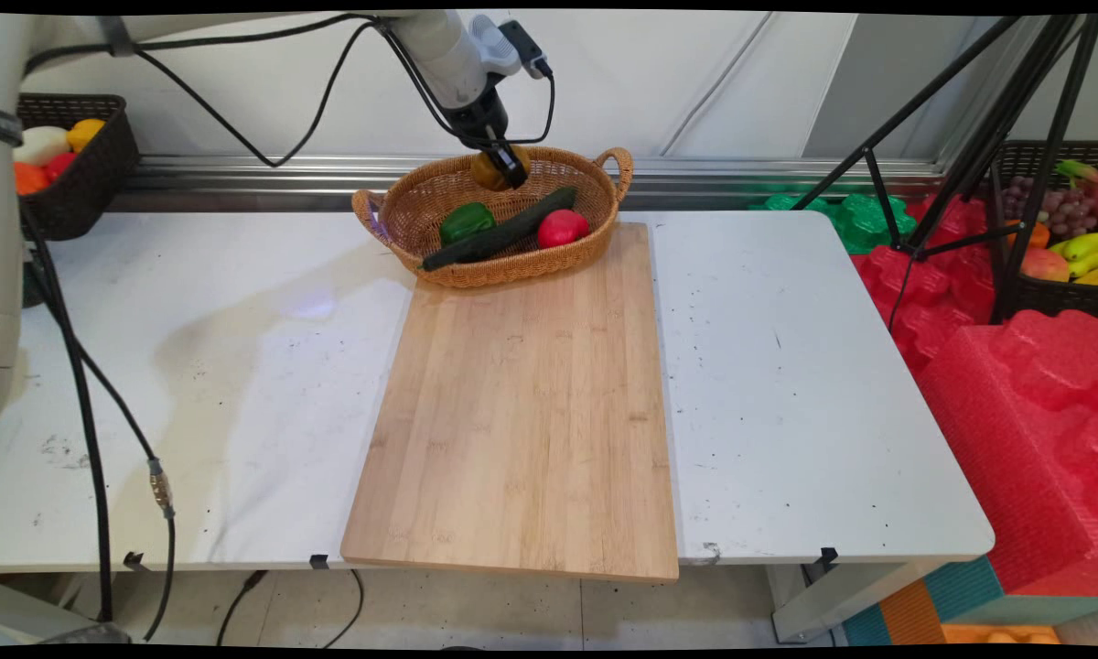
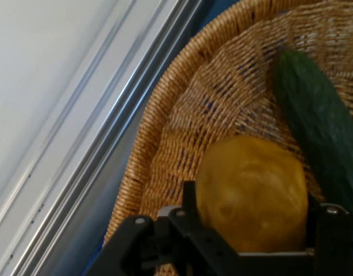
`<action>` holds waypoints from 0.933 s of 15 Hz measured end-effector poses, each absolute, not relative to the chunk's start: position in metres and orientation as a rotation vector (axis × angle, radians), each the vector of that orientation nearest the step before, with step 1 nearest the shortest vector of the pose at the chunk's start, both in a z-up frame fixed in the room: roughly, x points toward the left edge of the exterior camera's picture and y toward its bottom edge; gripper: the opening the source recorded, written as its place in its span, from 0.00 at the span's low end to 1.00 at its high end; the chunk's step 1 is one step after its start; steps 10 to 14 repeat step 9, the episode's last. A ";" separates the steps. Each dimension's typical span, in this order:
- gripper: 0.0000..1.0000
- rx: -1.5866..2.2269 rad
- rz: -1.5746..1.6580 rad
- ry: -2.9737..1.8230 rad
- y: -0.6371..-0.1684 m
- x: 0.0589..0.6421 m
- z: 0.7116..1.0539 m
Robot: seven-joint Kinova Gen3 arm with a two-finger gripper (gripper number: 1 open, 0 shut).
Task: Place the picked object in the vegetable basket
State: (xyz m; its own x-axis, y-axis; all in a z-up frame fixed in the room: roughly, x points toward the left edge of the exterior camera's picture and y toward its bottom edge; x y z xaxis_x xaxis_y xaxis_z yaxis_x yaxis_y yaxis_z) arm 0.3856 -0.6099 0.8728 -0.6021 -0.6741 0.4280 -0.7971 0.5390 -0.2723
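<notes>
My gripper [image 1: 503,167] hangs over the far side of a woven wicker basket [image 1: 595,206] and is shut on a brownish-yellow potato [image 1: 487,171]. In the hand view the potato [image 2: 251,192] sits between the black fingers [image 2: 191,201], inside the basket's rim [image 2: 182,132]. Inside the basket lie a long dark cucumber [image 1: 499,231], a green pepper [image 1: 466,221] and a red tomato [image 1: 562,227]. The cucumber [image 2: 320,121] runs along the hand view's right side.
A bamboo cutting board [image 1: 522,403] lies on the white table [image 1: 787,384] in front of the basket. A dark basket of fruit [image 1: 64,160] stands at the back left. Red foam blocks [image 1: 1016,384], a tripod [image 1: 979,137] and another fruit basket [image 1: 1061,229] are on the right.
</notes>
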 end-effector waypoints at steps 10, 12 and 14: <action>1.00 1.254 0.595 -2.539 -0.622 0.391 0.852; 1.00 1.254 0.595 -2.539 -0.622 0.391 0.852; 1.00 1.254 0.595 -2.539 -0.622 0.391 0.852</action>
